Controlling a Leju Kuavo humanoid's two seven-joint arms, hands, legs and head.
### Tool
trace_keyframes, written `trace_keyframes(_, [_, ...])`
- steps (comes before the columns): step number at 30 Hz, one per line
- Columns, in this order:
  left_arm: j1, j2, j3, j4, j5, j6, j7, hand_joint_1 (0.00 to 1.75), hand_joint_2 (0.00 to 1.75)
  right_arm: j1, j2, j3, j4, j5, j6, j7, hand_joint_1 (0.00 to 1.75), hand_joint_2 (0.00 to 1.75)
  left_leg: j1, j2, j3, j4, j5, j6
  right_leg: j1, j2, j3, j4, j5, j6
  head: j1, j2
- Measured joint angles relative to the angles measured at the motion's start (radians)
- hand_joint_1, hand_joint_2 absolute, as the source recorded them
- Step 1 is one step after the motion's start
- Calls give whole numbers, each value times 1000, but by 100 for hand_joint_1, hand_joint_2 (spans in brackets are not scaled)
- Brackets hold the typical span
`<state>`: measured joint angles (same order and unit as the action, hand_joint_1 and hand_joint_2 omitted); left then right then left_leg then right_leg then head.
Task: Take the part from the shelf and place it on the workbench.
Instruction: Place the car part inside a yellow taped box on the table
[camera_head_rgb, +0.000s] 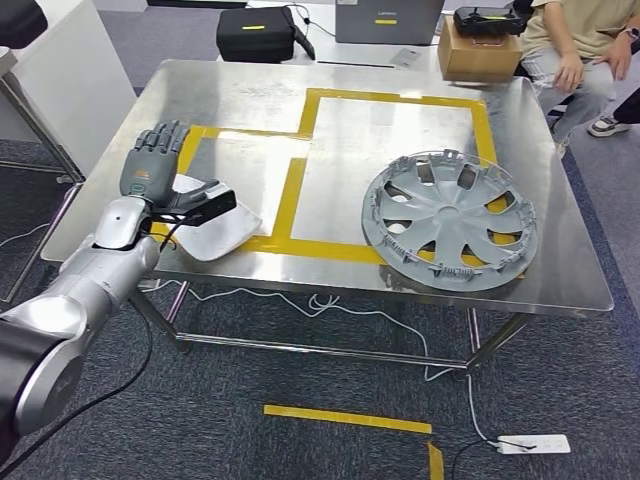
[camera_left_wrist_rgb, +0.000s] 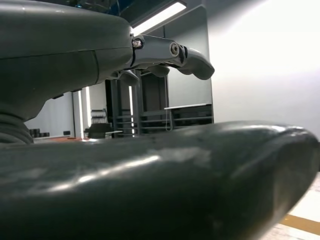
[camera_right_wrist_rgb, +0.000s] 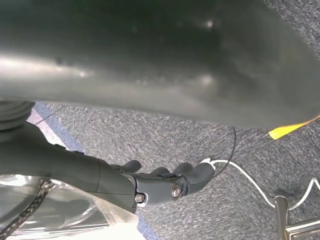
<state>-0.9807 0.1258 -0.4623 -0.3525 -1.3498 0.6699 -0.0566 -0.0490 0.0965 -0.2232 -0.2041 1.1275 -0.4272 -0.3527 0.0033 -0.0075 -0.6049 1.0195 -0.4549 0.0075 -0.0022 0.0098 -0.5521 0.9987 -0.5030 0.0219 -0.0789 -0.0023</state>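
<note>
Open and holding nothing, my left hand (camera_head_rgb: 155, 160) hovers flat over the shiny metal workbench (camera_head_rgb: 249, 90). At 3 o'clock from it, well apart, lies the round grey plastic wheel cover (camera_head_rgb: 450, 220). My right hand (camera_right_wrist_rgb: 166, 182) has its fingers loosely out, holding nothing.

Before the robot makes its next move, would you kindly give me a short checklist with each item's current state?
1. Grey plastic wheel cover lies flat on the steel workbench: ok.
2. Left hand holds nothing, fingers spread: ok.
3. White sheet free of the left arm: cannot tell.
4. Right hand holds nothing: ok.
5. Seated person is apart from the wheel cover: ok.
</note>
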Motion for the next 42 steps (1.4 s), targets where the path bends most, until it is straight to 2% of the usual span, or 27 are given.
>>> trace_keyframes(16, [0, 4, 21, 0, 11, -12, -24, 0, 0, -3, 0, 0, 0, 0, 2, 1, 0, 0, 0, 0, 0, 0, 0, 0, 0, 0, 0, 0, 0, 0, 0, 0])
trace_keyframes(25, [-2, 14, 51, -25, 88, -50, -144, 0, 0, 1, 0, 0, 0, -17, 2, -1, 0, 0, 0, 0, 0, 0, 0, 0, 0, 0, 0, 0, 0, 0, 0, 0])
trace_keyframes(32, [30, 89, 80, -103, 164, -64, -203, 0, 0, 9, 0, 0, 1, -25, -5, -4, 0, 0, 0, 1, 0, 0, 0, 0, 0, 1, 0, 1, 0, 0, 0, 0])
trace_keyframes(39, [96, 204, 128, -183, 236, -54, -222, 0, 0, 16, 0, 0, 1, -39, -12, -3, 0, 0, 0, 2, 0, -1, 0, 0, 0, 2, -1, 2, -1, -1, 0, 0])
trace_keyframes(42, [151, 261, 158, -231, 279, -46, -233, 0, 0, 17, 0, -3, 1, -48, -17, -3, 0, 0, 0, 3, 1, -1, 0, 0, 0, 3, -1, 3, -1, -1, 0, 0])
